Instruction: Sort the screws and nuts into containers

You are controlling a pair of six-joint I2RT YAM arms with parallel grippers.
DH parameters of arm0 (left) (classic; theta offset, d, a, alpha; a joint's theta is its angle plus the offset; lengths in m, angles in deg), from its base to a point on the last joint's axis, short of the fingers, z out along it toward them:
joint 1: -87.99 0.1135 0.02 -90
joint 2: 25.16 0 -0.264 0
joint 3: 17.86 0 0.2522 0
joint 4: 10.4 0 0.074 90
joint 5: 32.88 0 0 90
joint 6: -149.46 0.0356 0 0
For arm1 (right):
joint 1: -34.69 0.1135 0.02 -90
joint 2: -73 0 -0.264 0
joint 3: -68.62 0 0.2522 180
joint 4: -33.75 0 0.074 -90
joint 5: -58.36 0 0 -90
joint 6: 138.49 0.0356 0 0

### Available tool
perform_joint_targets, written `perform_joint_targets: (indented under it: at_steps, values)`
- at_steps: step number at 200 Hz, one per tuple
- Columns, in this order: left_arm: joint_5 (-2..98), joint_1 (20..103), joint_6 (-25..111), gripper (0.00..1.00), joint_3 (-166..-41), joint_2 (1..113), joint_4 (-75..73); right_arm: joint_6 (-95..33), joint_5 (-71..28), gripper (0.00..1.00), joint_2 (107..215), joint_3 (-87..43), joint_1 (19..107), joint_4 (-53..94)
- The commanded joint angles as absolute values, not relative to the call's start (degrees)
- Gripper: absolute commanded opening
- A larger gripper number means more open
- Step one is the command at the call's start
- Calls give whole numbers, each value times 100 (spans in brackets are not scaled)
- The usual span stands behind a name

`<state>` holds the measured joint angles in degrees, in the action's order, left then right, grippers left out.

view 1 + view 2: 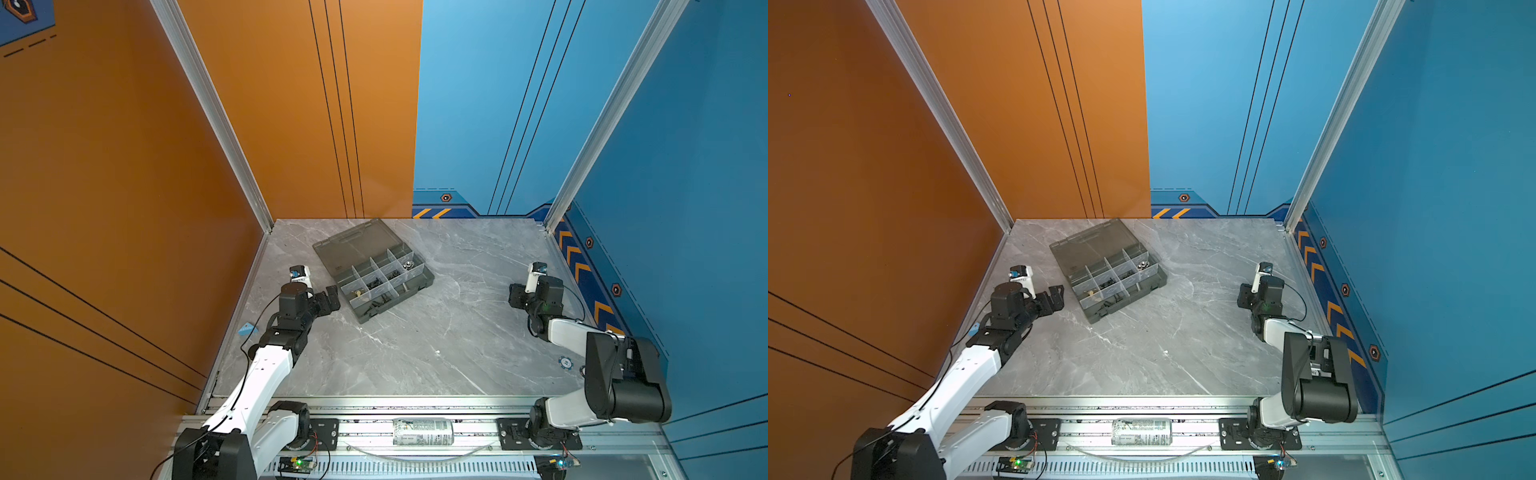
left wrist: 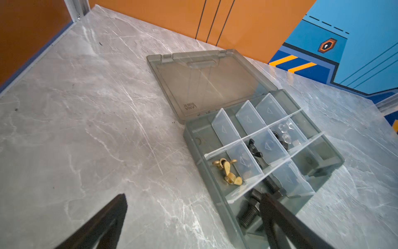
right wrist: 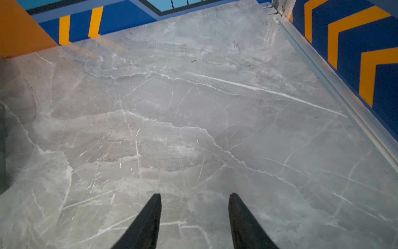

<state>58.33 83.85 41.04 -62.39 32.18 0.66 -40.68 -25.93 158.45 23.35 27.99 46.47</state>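
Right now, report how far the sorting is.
Done: screws and nuts lie in separate compartments of the box. In hand: nothing; left gripper open at the box's edge, right gripper open over bare table. Left: apparently nothing; no loose parts visible.

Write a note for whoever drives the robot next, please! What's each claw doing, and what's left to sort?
Left gripper: open, empty, at the organizer box edge.
Right gripper: open, empty, over the table.
Parts: black screws, brass pieces and silver nuts lie in separate compartments.
Done: I see no loose screws or nuts on the table.
Left: perhaps just shutting the lid.
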Motion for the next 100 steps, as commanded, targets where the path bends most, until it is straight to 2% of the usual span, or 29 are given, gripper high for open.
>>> perform_joint_targets:
  at_steps: [1,15,51,79,100]
  values:
    - [6174,8555,4375,98,-6077,3359,-390,-3994,-2805,53,15979,2253,2897,5004]
    - [6222,8605,4522,98,-5949,3461,-738,-4135,-2840,53,15978,2283,3021,5060]
    - [6298,8695,4741,98,-5743,3859,-1508,-4591,-3954,54,15957,2551,3687,5551]
    - [6234,8788,4870,98,-5825,4104,-1676,-4560,-4111,54,15887,2812,3715,5893]
    - [6300,8814,4992,98,-5794,4238,-1914,-4457,-4164,57,16009,3244,3655,6809]
